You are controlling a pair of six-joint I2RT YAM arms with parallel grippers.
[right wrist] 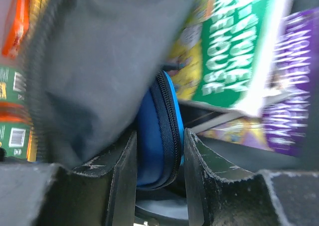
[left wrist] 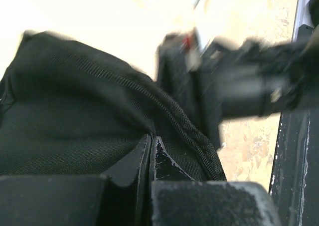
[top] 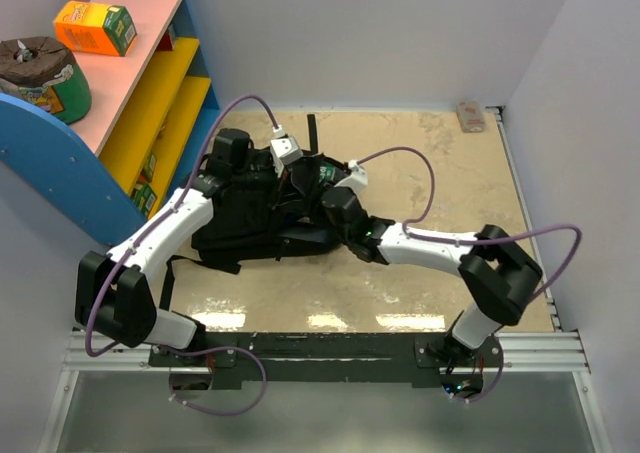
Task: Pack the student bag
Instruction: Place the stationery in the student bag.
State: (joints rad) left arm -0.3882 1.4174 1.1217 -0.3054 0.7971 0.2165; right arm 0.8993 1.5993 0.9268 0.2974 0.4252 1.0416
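The black student bag (top: pixel 240 223) lies on the table between my arms, its opening on the right side. My left gripper (top: pixel 290 173) is at that opening and is shut on a fold of the bag's black fabric (left wrist: pixel 75 111), its tips (left wrist: pixel 151 138) pressed together on the cloth. My right gripper (top: pixel 322 180) reaches into the opening from the right. In its wrist view it (right wrist: pixel 159 133) is shut on a blue pencil case (right wrist: pixel 152 136) with a black zip, held on edge. The bag's grey lining (right wrist: pixel 99 61) hangs over its left finger.
A green book (right wrist: pixel 229 46) and a purple book (right wrist: pixel 291 71) lie just beyond the pencil case. A blue, pink and yellow shelf (top: pixel 150 83) with an orange box (top: pixel 95 26) stands at the left. A small object (top: pixel 470 116) lies at the far right corner.
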